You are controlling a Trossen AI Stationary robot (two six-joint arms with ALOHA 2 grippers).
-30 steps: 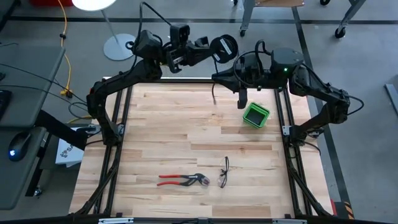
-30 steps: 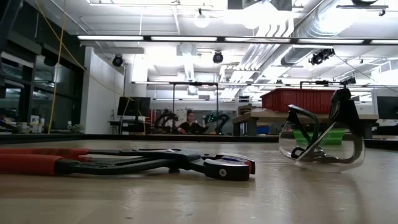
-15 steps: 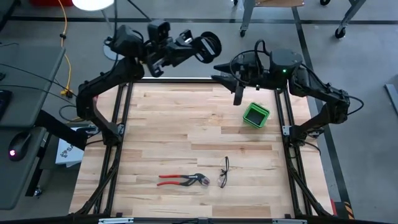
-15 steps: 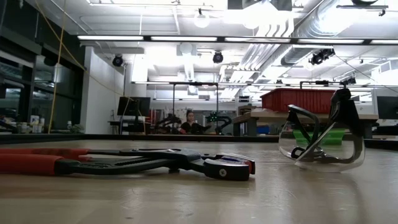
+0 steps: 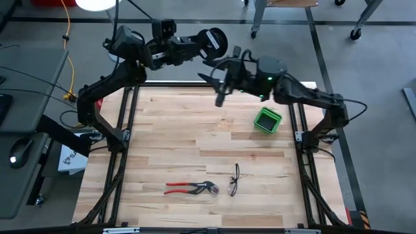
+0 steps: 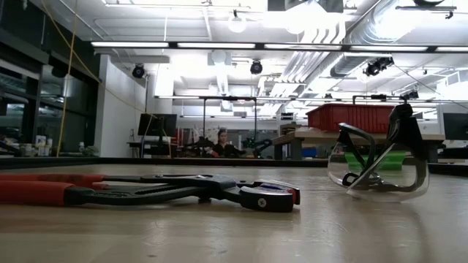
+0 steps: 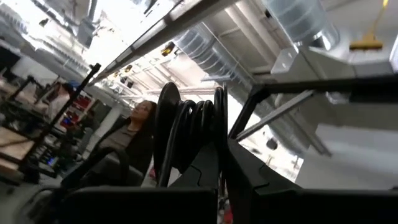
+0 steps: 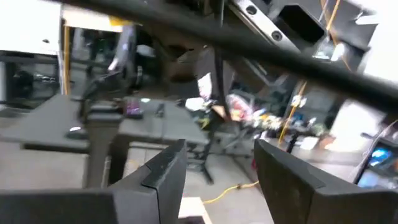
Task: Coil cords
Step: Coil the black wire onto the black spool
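1. Up beyond the table's far edge, the reel point(image 5: 214, 41) hangs in the air, a black disc with white label strips, its flat face turned toward the overhead camera.
2. Black cord point(image 7: 186, 134) sits wound in loops between the reel's two flanges, seen edge-on in the left wrist view.
3. Pinching it, the left gripper point(image 5: 195, 47) has its fingers pressed onto the reel from the reel's left side.
4. Just to the reel's right and slightly nearer the table, the right gripper point(image 5: 218, 81) has its fingers point(image 8: 163, 171) spread and nothing between them.
5. So the right arm is the free one and the nearer one; the reel lies to its left and a little farther back, close but apart.
6. Well apart, on the table point(image 5: 175, 123), lie a green box point(image 5: 267, 120), pliers point(image 5: 190, 188) and glasses point(image 5: 234, 180).
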